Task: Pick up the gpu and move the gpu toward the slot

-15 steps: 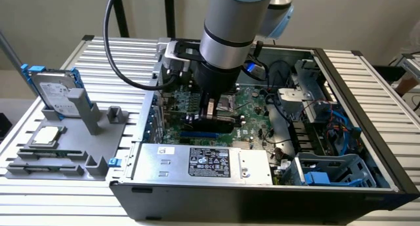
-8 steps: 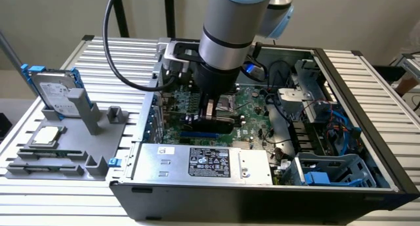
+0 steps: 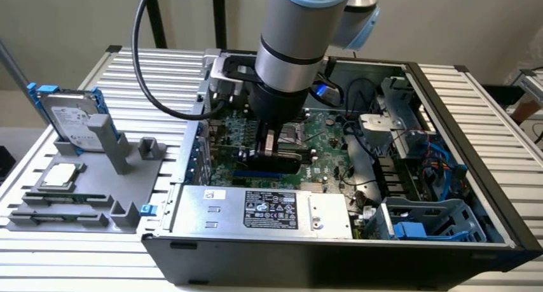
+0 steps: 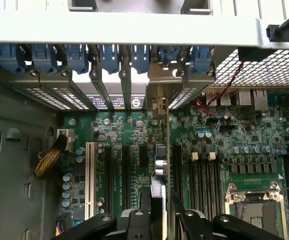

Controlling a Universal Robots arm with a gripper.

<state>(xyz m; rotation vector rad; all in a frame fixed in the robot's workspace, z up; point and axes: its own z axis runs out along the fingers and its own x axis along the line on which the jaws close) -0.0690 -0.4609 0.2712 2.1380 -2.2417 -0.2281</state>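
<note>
Silver slats make up the bench, and on it sits an open computer case. At 9 o'clock from the case stands a grey holder with a hard drive upright in it.

We see the arm reach down into the middle of the case. The hand grips the gpu, one finger on each flat side, so the jaws are partway closed with the card between them. The gpu stands upright over the green board. The slot is the blue strip just at 6 o'clock from the card in the exterior view.

We judge that the picking up is done and that the carrying toward the slot is the step in hand. We think this step calls for keeping the card straight up and lined along the blue strip. Its silver end plate is close to the back wall of the case.

Some things are hard to tell. The arm and the hand cover much of the card. In the wrist view we see the card edge-on, so its flat sides are hidden. We cannot tell if its bottom edge touches the slot or hangs above it.
</note>
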